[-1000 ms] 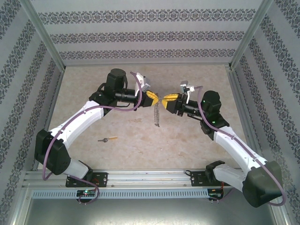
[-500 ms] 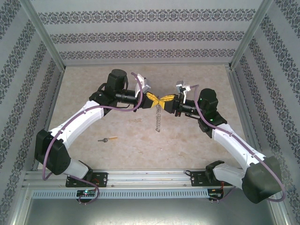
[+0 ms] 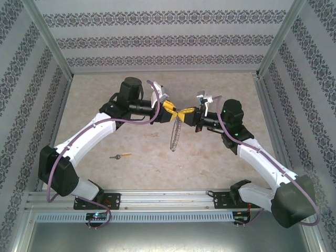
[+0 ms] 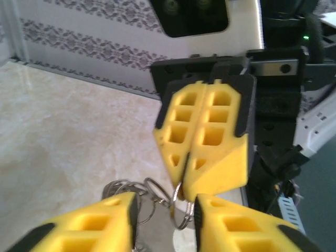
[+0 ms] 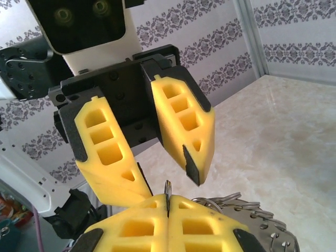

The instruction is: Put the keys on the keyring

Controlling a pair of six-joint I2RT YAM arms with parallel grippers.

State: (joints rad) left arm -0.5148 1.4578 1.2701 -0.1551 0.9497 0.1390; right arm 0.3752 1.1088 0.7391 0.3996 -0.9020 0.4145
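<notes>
Handing over the keyring (image 3: 175, 134), the two arms had just swapped roles. The right gripper (image 3: 186, 112), part open a second before, was now closed flat on one thin loop at the ring's top. The left gripper (image 3: 171, 111), which had been clamped on that same spot, stood partly open with nothing gripped between its pads. The rest of the chain-like ring hung loose below the meeting fingertips, over the middle of the table (image 3: 100, 94). The key (image 3: 122, 156) lay where it had been, flat on the table beside the left arm and well apart from the ring. With the left gripper freed, it looked available to fetch the key, and no threading had yet begun.
</notes>
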